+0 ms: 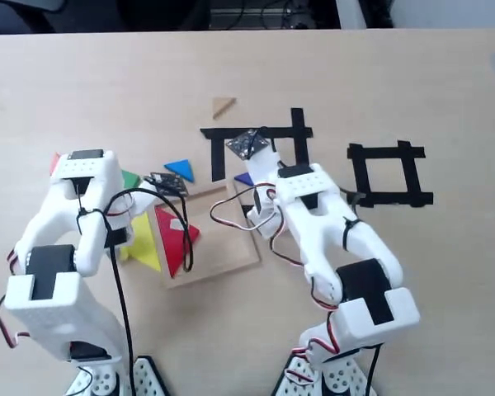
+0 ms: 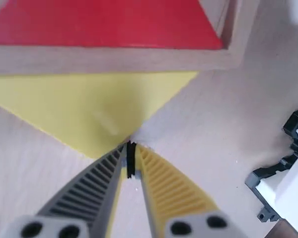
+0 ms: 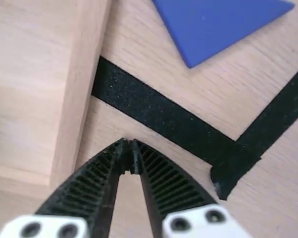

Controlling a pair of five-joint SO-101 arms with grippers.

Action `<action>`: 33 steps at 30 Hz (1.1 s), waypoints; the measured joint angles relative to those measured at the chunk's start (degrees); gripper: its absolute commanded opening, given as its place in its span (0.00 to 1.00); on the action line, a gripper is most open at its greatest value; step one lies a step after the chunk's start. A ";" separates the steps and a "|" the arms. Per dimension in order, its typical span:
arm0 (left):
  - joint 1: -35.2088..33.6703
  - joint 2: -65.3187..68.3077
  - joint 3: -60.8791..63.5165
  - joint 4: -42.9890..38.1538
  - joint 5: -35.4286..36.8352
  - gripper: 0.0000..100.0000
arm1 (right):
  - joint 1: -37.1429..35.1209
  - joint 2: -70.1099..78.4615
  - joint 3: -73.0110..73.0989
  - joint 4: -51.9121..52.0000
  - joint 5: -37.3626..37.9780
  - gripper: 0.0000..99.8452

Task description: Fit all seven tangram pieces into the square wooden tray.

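Note:
The square wooden tray [image 1: 223,247] lies tilted between the two arms, with a red triangle [image 1: 175,238] inside at its left. A yellow triangle [image 2: 89,104] lies on the table against the outside of the tray's rim [image 2: 114,59]. My left gripper [image 2: 130,154] is shut, its tips at the yellow triangle's corner with nothing between them. My right gripper [image 3: 130,148] is shut and empty, low over the table beside the tray's wall [image 3: 82,89] and a strip of black tape [image 3: 159,119]. A dark blue triangle [image 3: 213,22] lies just beyond that tape.
A light blue triangle [image 1: 180,170] lies behind the tray, a green piece [image 1: 130,178] and an orange piece [image 1: 54,161] left of it. A wood-coloured triangle [image 1: 223,106] sits farther back. Two black tape squares [image 1: 389,175] mark the table at the right.

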 measured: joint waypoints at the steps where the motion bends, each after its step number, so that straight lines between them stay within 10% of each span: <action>1: 0.00 0.00 0.00 -0.18 0.26 0.03 | 0.00 0.00 0.00 0.00 0.00 0.01; 20: -7.47 -9.58 0.00 -0.18 -7.74 0.03 | 0.00 0.00 0.00 0.00 0.00 0.01; 27: -10.90 -10.20 4.22 -12.04 -8.79 0.21 | 0.00 0.00 0.00 0.00 0.00 0.01; 33: -10.55 -10.20 7.21 -15.47 -8.79 0.18 | 0.00 0.00 0.00 0.00 0.00 0.01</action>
